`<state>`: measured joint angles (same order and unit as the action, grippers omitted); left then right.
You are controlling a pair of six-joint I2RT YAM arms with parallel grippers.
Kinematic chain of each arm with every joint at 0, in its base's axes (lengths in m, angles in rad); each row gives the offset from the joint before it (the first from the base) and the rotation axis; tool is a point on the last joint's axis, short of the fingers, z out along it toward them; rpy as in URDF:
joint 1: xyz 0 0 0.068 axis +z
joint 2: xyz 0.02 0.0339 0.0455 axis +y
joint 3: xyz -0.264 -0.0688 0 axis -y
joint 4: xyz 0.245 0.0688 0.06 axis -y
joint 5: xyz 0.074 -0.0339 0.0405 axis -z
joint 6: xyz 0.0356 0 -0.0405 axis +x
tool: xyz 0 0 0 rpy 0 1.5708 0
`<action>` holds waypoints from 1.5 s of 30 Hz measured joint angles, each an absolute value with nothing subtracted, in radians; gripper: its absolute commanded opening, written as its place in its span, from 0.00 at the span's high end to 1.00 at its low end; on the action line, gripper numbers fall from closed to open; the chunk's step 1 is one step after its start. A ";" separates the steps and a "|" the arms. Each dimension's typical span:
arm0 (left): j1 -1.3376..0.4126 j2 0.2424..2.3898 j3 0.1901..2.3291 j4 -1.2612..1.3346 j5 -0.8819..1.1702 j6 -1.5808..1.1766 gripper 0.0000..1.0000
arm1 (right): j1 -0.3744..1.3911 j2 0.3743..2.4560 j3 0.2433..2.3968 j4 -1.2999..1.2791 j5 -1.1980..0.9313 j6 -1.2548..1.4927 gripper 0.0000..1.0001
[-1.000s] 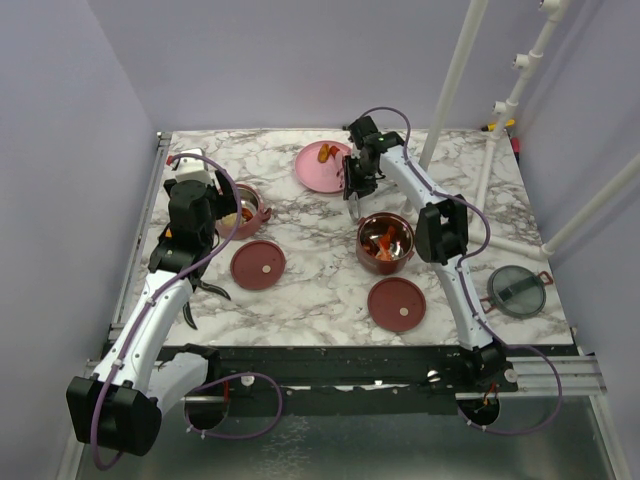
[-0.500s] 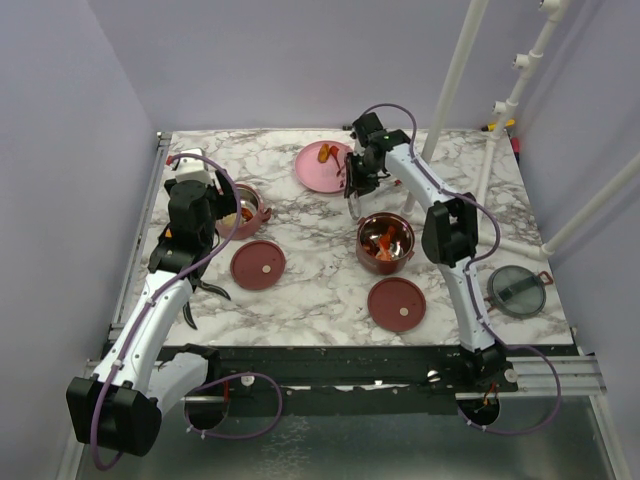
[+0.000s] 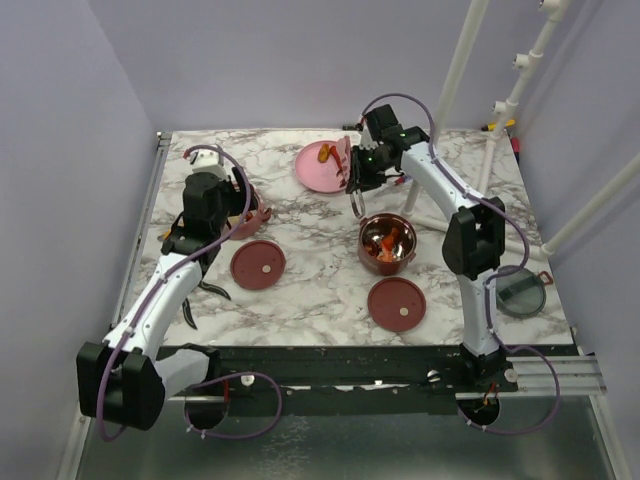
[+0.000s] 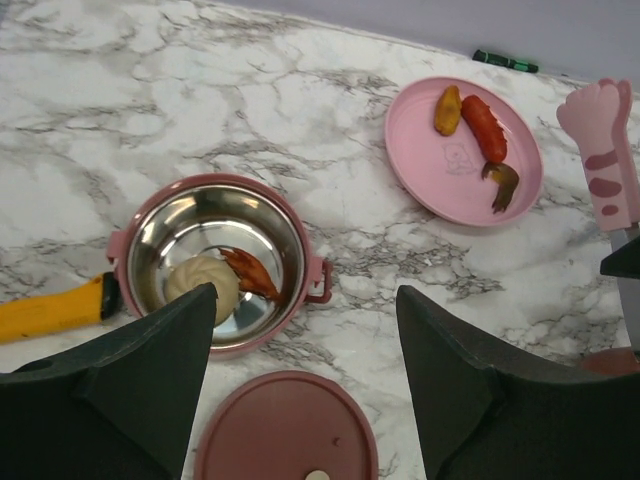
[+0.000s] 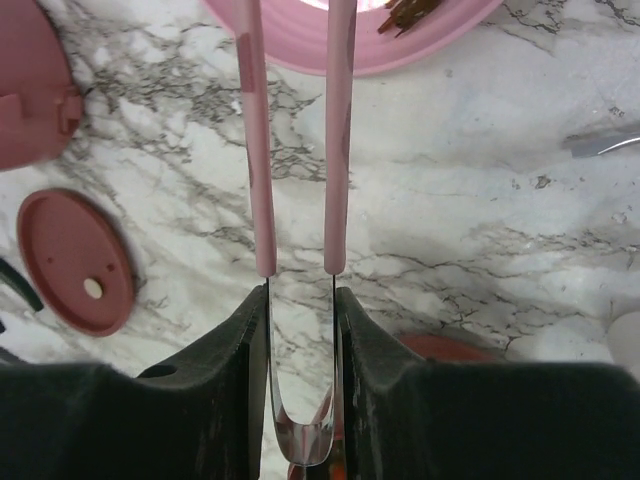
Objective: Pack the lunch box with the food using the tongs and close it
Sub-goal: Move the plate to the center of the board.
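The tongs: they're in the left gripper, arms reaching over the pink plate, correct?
Not the left. The right gripper is shut on the tongs, arms reaching over the pink plate, as the right wrist view shows. The left gripper is open and holds nothing.

Left wrist view: a left finger point(image 4: 130, 390) covers the bun point(image 4: 195, 280) at its 6 o'clock side in the left bowl point(image 4: 214, 181). The lid point(image 4: 285, 430) is cut by the bottom edge. A yellow handle point(image 4: 50, 310) runs off at 9 o'clock; tool unidentified. The tongs point(image 4: 600, 150) are clipped at 3 o'clock.

Right wrist view: the tong tips lie beyond the 12 o'clock edge; any load cannot be told. The right fingers point(image 5: 200, 400) hide most of the right bowl point(image 5: 445, 350).

Top view: the left arm point(image 3: 170, 280) hides most of the left bowl; the food point(image 3: 385, 240) in the right bowl is too small to sort.
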<state>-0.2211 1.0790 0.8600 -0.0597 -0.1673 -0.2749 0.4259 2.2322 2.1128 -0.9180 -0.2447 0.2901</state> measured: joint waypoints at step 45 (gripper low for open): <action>-0.315 2.304 1.753 -0.146 -0.128 -0.489 0.66 | 0.432 1.794 1.680 -0.718 -0.339 0.288 0.76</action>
